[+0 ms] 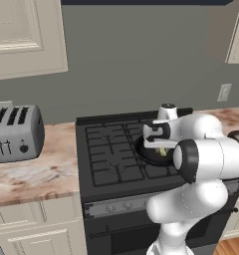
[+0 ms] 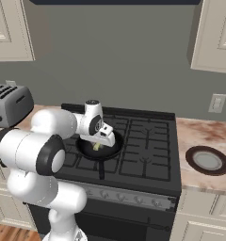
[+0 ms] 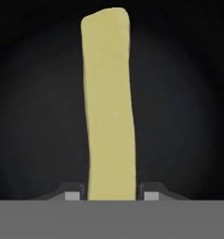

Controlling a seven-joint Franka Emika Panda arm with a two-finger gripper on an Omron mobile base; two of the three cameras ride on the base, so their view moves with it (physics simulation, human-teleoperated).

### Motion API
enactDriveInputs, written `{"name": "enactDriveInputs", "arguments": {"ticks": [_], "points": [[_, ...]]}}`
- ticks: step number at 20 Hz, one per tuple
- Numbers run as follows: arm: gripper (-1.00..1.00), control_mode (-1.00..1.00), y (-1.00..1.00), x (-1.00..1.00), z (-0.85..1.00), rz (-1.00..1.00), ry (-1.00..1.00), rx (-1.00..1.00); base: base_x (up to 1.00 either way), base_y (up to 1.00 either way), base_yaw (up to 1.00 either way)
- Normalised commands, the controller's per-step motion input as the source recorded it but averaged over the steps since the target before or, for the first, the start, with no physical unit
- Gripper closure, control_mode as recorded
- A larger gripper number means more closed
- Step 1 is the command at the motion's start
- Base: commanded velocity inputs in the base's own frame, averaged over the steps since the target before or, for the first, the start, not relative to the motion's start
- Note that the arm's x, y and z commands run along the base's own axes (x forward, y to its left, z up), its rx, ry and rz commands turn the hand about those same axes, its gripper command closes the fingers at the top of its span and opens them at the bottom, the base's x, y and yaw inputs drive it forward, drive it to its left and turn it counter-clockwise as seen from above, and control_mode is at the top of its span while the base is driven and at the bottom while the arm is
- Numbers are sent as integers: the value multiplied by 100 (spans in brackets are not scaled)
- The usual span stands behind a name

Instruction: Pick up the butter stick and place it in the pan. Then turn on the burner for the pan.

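Note:
The butter stick, a slim pale-yellow bar, runs up the hand view from between my fingertips, over the black inside of the pan. My gripper is shut on the butter stick, with one fingertip against each side of its near end. In the base views the gripper points down into the round black pan on the stove's front burner, and a bit of the butter stick shows below the hand. The pan's handle points toward the stove's front.
The black stove has a row of knobs along its front. A grey toaster stands on the counter to the left. A pale grey dish with a dark brown rim lies on the counter to the right.

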Motion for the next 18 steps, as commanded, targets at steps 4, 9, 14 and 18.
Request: {"name": "enactDriveInputs", "arguments": {"ticks": [4, 9, 14, 18], "points": [[-100, -100, 0, 0, 0, 0, 0, 0, 0, 0, 0], [-100, -100, 0, 0, 0, 0, 0, 0, 0, 0, 0], [-100, -100, 0, -1, 2, 0, -3, 0, 0, 0, 0], [-100, -100, -11, -9, 9, 0, -10, 0, 0, 0, 0]]}}
